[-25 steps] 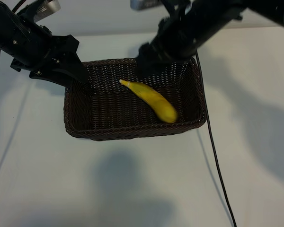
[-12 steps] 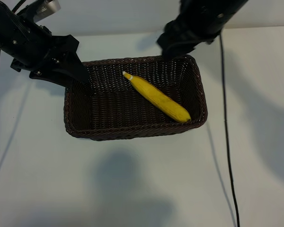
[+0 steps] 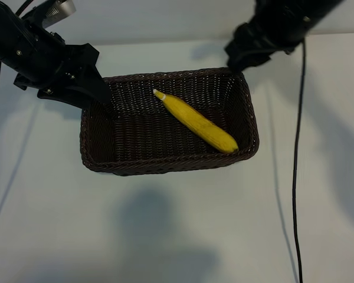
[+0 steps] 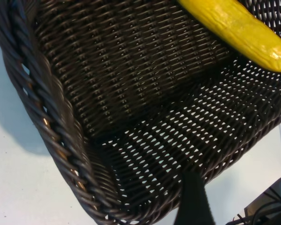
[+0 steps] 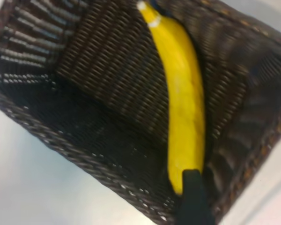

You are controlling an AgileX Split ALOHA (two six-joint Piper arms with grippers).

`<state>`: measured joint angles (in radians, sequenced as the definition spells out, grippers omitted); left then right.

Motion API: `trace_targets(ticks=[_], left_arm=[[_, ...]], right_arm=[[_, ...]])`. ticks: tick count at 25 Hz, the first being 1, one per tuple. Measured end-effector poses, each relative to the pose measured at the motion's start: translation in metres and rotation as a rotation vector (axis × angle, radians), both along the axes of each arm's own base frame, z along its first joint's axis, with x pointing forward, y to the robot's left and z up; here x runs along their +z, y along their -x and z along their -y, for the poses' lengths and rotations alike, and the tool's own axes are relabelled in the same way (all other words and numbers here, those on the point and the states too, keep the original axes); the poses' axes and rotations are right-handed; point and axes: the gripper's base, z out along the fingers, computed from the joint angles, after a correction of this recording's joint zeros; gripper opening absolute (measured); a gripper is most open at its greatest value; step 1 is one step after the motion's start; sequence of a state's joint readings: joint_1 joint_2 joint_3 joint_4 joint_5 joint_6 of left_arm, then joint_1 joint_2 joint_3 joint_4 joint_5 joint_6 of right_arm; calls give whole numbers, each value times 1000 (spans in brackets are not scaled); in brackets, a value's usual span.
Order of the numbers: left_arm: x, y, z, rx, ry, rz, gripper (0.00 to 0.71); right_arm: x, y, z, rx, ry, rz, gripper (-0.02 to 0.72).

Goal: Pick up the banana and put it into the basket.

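The banana [image 3: 194, 121] lies diagonally inside the basket [image 3: 94, 138] near the bench's far edge. Left gripper [image 3: 97, 94] hangs at its left end, jaws apart; right gripper's [image 3: 239, 59] jaws cannot be told.

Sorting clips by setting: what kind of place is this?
Probably a robot lab bench: a bare white table, two black robot arms with trailing cables, and only a wicker basket holding a banana.
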<state>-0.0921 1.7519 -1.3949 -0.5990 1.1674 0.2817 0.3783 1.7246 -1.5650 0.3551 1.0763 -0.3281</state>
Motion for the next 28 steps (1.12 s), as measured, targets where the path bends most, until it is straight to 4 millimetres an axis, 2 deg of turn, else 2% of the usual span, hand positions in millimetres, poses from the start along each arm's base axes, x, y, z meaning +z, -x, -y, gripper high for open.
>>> trace_targets(ticks=[5,12,21,28], left_arm=[[0,-1,0,6,-1,9,519],[0,-1,0,4,0,7,519],[0,-1,0,3,0,5,519],[0,-1,0,3,0,5,519]], right_arm=[[-18,9,27,-56,-78,-15,501],[-8,18,28,-50,-119,0,501],[-9,24,28,-21,-112,-54,501],[-30,27,27,-29,-138,-54,501]])
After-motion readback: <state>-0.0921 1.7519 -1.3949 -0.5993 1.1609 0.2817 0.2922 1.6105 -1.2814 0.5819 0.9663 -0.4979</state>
